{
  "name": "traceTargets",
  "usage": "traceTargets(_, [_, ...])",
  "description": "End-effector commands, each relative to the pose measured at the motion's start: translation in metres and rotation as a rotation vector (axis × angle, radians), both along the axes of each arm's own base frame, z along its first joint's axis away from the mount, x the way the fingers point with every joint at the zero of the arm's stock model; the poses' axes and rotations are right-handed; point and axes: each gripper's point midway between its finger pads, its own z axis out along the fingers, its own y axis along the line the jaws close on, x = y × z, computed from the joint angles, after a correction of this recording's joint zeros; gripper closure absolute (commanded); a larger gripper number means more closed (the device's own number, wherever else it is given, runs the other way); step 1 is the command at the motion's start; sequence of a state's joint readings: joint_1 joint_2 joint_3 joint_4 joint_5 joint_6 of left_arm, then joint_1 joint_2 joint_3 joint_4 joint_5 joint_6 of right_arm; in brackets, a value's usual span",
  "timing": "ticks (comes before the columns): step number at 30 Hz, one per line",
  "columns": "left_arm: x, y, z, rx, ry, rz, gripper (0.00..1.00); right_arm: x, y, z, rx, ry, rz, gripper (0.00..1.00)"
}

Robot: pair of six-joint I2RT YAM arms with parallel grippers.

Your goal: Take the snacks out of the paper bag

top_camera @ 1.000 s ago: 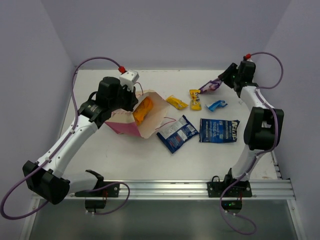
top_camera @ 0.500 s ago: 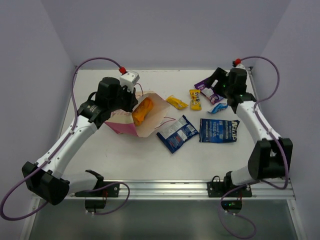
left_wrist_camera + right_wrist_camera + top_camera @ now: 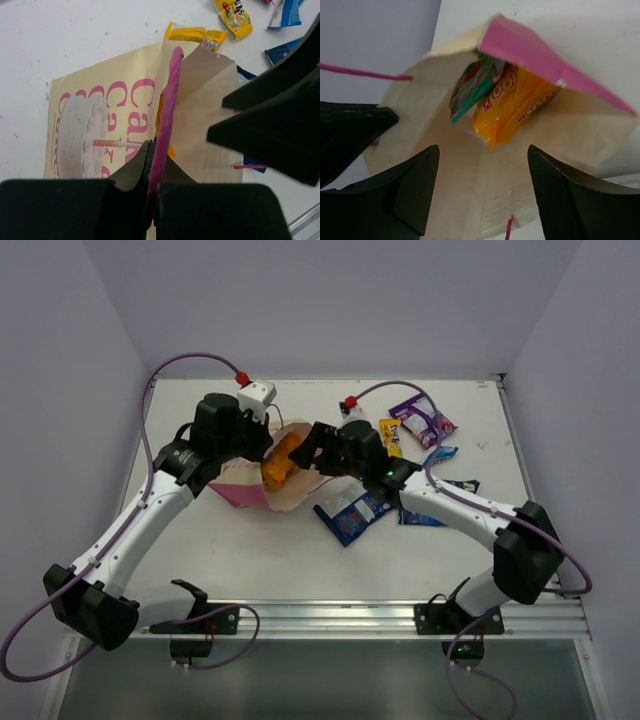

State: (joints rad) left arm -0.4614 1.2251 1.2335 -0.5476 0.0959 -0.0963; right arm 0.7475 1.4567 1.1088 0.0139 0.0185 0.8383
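Most snacks [image 3: 352, 510] are out on your surface [image 3: 250, 560]; orange pouch [image 3: 512, 107] and teal packet [image 3: 470, 90] are left in the bag [image 3: 100, 125], its rim in your clenched left pincer [image 3: 152, 160], right pincer [image 3: 483, 150] released.

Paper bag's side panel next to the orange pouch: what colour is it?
Pink. The paper bag's side panel shows best in the right wrist view.
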Motion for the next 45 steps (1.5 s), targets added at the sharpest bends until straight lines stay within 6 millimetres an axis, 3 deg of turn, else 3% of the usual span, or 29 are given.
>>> traceTargets(1, [0.002, 0.006, 0.020, -0.014, -0.035, 0.045, 1.00, 0.005, 0.034, 0.002, 0.058, 0.026, -0.026, 0.27])
traceTargets(5, [0.002, 0.004, 0.023, -0.034, -0.032, 0.050, 1.00, 0.011, 0.056, -0.038, 0.031, 0.103, -0.008, 0.33])
traceTargets(13, [-0.001, -0.006, 0.015, -0.063, -0.001, 0.006, 1.00, 0.028, 0.087, -0.071, 0.020, 0.169, 0.007, 0.33])
traceTargets(15, [-0.002, -0.006, 0.013, -0.063, 0.003, 0.007, 1.00, 0.032, 0.093, -0.072, 0.031, 0.165, 0.006, 0.33])
traceTargets(16, [-0.002, -0.006, 0.013, -0.063, 0.003, 0.007, 1.00, 0.034, 0.093, -0.084, 0.009, 0.183, -0.001, 0.34])
traceTargets(19, [-0.001, -0.004, 0.014, -0.059, -0.005, 0.014, 1.00, 0.038, 0.097, -0.093, -0.005, 0.199, -0.009, 0.49])
traceTargets(20, [-0.001, -0.004, 0.014, -0.058, -0.006, 0.016, 1.00, 0.037, 0.096, -0.095, -0.008, 0.202, -0.011, 0.62])
traceTargets(24, [0.000, -0.001, 0.008, -0.043, -0.004, 0.029, 1.00, 0.031, 0.087, -0.090, -0.023, 0.171, 0.005, 0.98])
traceTargets(29, [0.002, 0.005, -0.003, -0.017, 0.006, 0.060, 1.00, 0.013, 0.081, -0.031, 0.014, 0.019, 0.114, 1.00])
traceTargets(30, [0.003, 0.006, -0.003, -0.014, 0.006, 0.067, 1.00, 0.008, 0.077, -0.006, 0.033, -0.024, 0.134, 1.00])
traceTargets(36, [0.011, 0.017, 0.002, 0.024, -0.002, 0.132, 1.00, -0.022, 0.062, 0.097, 0.089, -0.228, 0.251, 1.00])
traceTargets(45, [0.017, 0.029, -0.007, 0.079, 0.013, 0.193, 1.00, -0.059, 0.016, 0.186, 0.127, -0.366, 0.344, 1.00])
